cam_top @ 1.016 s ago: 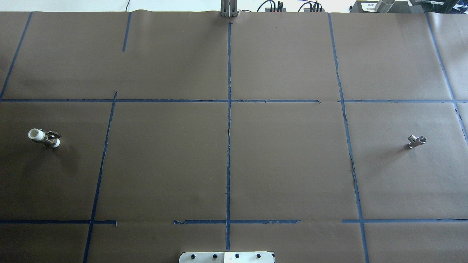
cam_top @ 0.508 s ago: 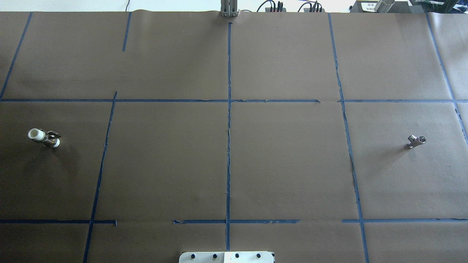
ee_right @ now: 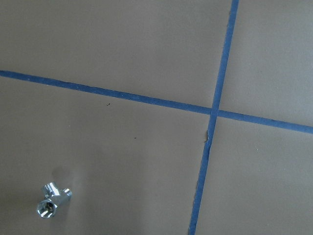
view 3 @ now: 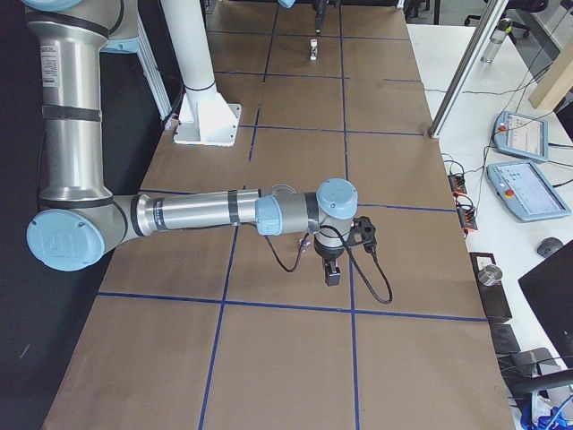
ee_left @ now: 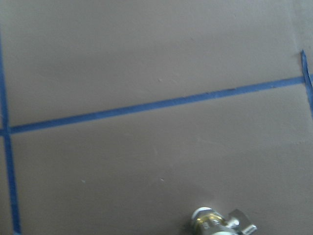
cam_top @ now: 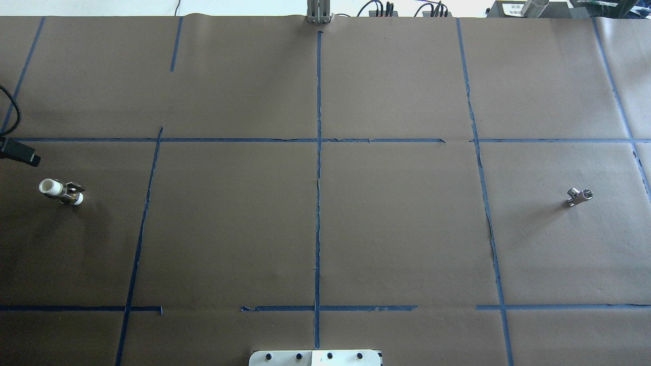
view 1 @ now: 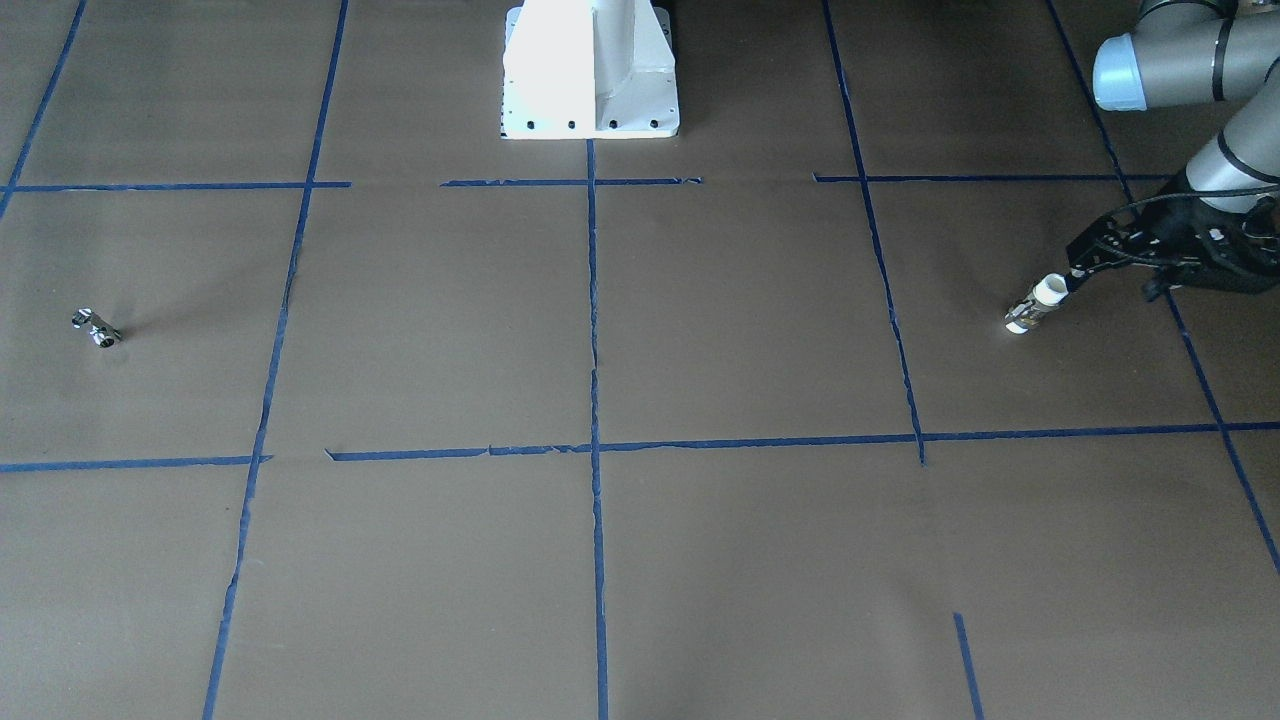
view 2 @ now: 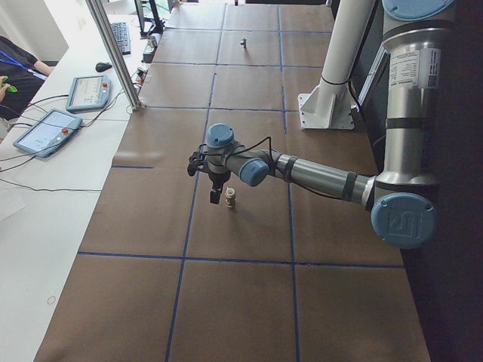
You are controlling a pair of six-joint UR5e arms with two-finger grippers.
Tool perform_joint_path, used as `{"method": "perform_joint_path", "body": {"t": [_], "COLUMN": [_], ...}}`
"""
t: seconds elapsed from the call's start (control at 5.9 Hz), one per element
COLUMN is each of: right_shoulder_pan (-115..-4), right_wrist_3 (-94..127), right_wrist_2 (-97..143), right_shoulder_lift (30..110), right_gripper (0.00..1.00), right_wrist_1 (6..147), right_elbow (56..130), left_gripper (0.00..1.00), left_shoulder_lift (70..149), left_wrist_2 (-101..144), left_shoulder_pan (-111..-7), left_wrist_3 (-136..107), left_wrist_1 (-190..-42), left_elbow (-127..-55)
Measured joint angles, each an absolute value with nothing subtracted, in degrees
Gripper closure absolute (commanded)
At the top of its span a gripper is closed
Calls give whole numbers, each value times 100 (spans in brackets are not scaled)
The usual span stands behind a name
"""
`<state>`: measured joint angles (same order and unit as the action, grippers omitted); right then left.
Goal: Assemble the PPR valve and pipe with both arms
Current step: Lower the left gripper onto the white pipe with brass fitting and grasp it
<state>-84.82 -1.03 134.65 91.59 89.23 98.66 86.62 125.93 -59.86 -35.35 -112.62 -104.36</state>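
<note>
PPR valve [cam_top: 61,192] lies untouched on the desk [cam_top: 396,229], well out to the robot's left of the white pedestal base [cam_top: 315,358]. The pipe [cam_top: 580,196] lies about as far out on the base's other side. The two parts are well apart and nothing has been joined.

What has just changed is at the left edge of the overhead view. A second ago that edge was bare, but now a black tip of the left gripper [cam_top: 20,152] and a loop of its cable have come in. They sit slightly farther from the base than the valve.

From across the desk the left gripper [view 1: 1080,265] is close beside the valve [view 1: 1031,305], apparently above it and not touching. Its jaws stand wide open. Its wrist camera catches the valve [ee_left: 215,223] only at the bottom edge.

The right gripper [view 3: 331,273] shows only in the right side view, out on the base's right, so its jaws cannot be judged. Its wrist camera has the pipe [ee_right: 53,199] low in the corner.

My reading is that both arms are in the approach stage, and each would need to centre over its part before closing.
</note>
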Motion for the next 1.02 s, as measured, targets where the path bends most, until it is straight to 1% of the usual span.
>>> {"method": "perform_joint_path", "body": {"t": [0.34,0.68,0.85,1.02], "right_shoulder_pan": [-8481,-8481,-8481,-8482], "right_wrist_3": [-105,-105,-105,-105], "right_wrist_2": [13465,13465,13465,13465], "right_shoulder_lift": [9160,9166,9167,9167], "right_gripper": [0,0,0,0], "right_wrist_1": [8923,8921,8921,8923], "right_elbow": [9852,9845,9844,9844], "left_gripper": [0,0,50,96], "left_shoulder_lift": [8533,8455,8436,8432], "left_wrist_2": [12260,12155,12149,12147], "left_shoulder_pan": [-5513,-5444,-5442,-5441], "left_wrist_3": [-4139,-4179,-4170,-4188], "left_wrist_1": [-11611,-11659,-11662,-11660], "left_elbow": [-10471,-10465,-10457,-10456]}}
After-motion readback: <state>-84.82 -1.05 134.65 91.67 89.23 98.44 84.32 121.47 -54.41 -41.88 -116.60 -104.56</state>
